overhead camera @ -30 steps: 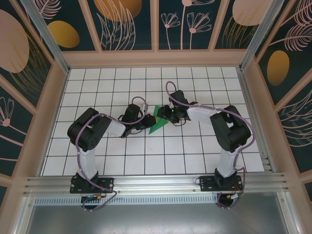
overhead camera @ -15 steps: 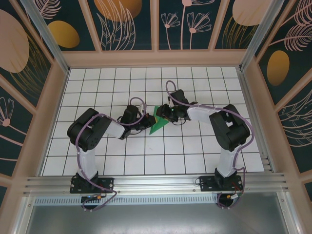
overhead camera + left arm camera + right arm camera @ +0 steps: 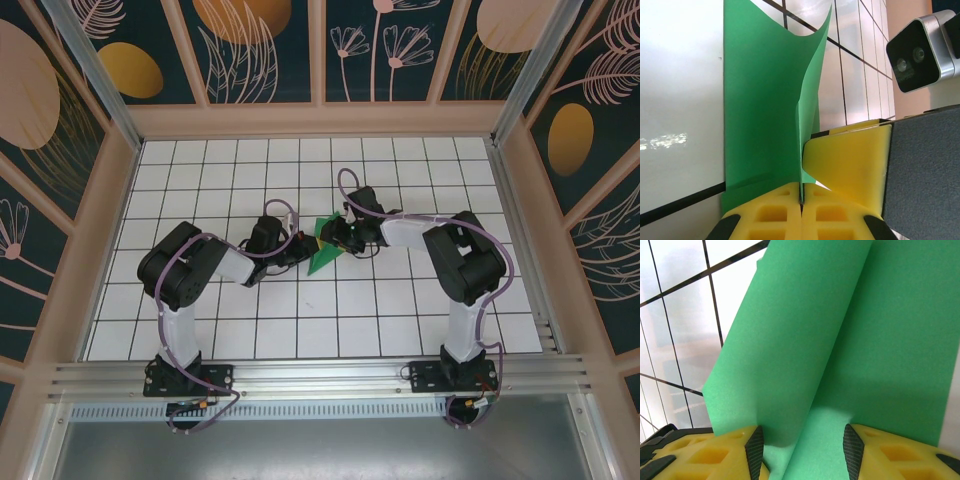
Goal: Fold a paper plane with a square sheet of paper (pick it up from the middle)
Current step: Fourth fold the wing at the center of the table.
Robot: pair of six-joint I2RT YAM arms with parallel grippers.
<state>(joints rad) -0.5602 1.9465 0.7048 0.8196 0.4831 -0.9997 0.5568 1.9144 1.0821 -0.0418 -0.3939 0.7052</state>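
While left gripper (image 3: 801,201) pinches it, right gripper (image 3: 804,442) straddles 1 green sheet (image 3: 880,330).

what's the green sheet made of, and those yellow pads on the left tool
Bright green folded sheet: apparently thin matte paper; it holds a sharp crease, curls at its free edge and shows no glare. Yellow pads on the left tool: probably soft matte foam or rubber, with moulded hollow cells; the look leaves open which.

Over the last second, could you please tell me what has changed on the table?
The right arm slid slightly left, bringing its fingers further over the paper. The left fingers stayed pinched on the paper's raised fold, and the paper hardly moved.
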